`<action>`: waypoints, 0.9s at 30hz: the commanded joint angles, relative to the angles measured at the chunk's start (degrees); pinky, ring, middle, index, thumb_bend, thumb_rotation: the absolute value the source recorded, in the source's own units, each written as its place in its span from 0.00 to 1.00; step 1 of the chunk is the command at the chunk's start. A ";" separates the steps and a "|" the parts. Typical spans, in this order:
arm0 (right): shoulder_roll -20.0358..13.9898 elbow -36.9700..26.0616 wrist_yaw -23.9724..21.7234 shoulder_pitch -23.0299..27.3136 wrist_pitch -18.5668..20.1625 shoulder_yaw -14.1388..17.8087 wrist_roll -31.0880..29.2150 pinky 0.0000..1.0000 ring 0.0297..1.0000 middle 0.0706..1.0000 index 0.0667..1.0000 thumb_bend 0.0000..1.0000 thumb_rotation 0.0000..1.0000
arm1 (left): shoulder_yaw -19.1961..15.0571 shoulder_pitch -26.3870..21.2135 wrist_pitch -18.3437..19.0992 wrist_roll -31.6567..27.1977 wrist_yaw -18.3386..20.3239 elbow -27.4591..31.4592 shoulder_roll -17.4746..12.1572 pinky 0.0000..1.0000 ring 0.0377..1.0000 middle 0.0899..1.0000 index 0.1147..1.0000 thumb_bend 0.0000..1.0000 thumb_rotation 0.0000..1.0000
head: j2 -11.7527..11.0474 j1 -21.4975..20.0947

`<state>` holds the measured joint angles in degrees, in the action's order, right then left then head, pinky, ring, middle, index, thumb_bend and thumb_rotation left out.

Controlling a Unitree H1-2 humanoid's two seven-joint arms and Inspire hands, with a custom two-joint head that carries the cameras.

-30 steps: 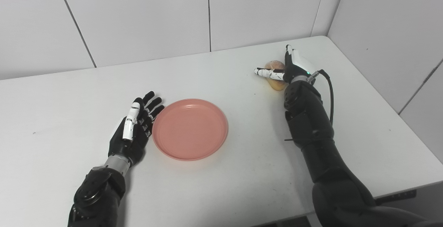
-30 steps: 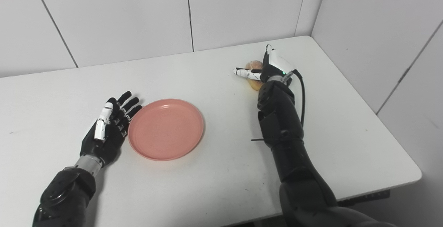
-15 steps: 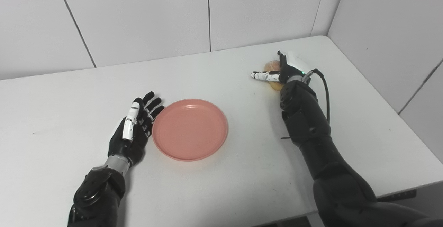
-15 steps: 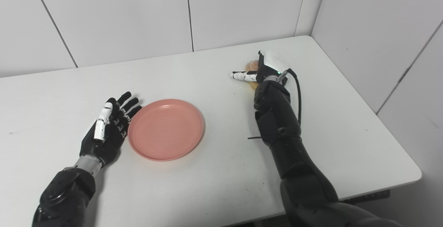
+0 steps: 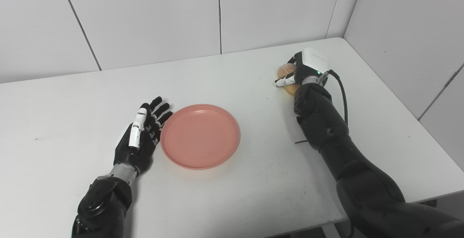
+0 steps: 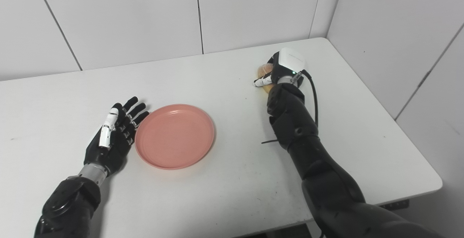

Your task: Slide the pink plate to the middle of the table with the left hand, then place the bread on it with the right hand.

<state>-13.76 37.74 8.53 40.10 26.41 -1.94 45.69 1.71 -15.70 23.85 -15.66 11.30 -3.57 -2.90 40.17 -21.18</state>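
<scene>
The pink plate (image 5: 200, 136) lies empty near the middle of the white table (image 5: 253, 180). My left hand (image 5: 139, 136) rests open on its edge on the table, thumb on top, at the plate's left rim, fingertips at the rim. The bread (image 5: 282, 72), a small golden-brown roll, rests on the table at the back right and is mostly hidden. My right hand (image 5: 303, 67) is palm-down over it, fingers curled over its far side and thumb against its near side. The bread also shows in the right eye view (image 6: 261, 70).
White wall panels stand behind the table and along its right side. The table's right edge (image 5: 417, 122) and front edge are close to my right arm. A black cable (image 5: 342, 93) runs along the right forearm.
My right hand has turned palm-down over the bread, and its thumb and fingers have curled in around it. The left hand and the plate have not moved.
</scene>
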 commanded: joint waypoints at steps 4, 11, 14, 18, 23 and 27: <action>-1.52 -0.74 -0.31 2.71 0.49 -0.59 0.24 0.24 0.28 0.36 0.45 0.50 0.13 | 0.37 0.12 2.28 0.47 -0.41 -0.76 0.33 0.92 0.91 0.91 0.90 0.34 1.00 | 0.21 0.23; -1.68 -3.76 -2.79 2.34 0.50 0.33 2.14 0.25 0.30 0.37 0.45 0.50 0.14 | 0.52 0.02 2.33 0.63 -0.62 -0.68 0.67 0.93 0.91 0.92 0.90 0.34 1.00 | 0.67 1.01; -1.79 -6.87 -4.01 1.71 0.50 0.60 2.27 0.24 0.29 0.37 0.45 0.50 0.14 | 0.70 -0.04 2.01 0.86 -0.61 -0.83 0.78 0.92 0.91 0.91 0.90 0.34 1.00 | 0.82 1.39; -1.73 -15.00 -8.96 0.24 0.49 1.24 2.93 0.28 0.35 0.41 0.45 0.50 0.14 | 1.01 -0.19 1.62 1.37 -0.67 -1.23 1.02 0.93 0.91 0.92 0.90 0.35 1.00 | 0.86 2.52; -0.73 -23.11 -13.69 -1.21 0.50 0.84 4.75 0.32 0.38 0.43 0.45 0.50 0.14 | 1.25 -0.23 1.84 2.13 -0.98 -1.02 1.48 0.92 0.91 0.91 0.90 0.34 1.00 | 1.09 3.87; 0.83 -30.20 -18.56 -1.68 0.50 -0.12 6.14 0.31 0.37 0.42 0.45 0.50 0.14 | 1.70 -0.37 1.16 2.83 -1.20 -1.48 1.59 0.91 0.90 0.91 0.89 0.35 1.00 | 1.30 5.07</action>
<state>-13.24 11.20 -8.98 36.11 27.31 -1.77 50.76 2.30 -15.91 23.77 -14.10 10.27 -3.69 -1.66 41.40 -16.44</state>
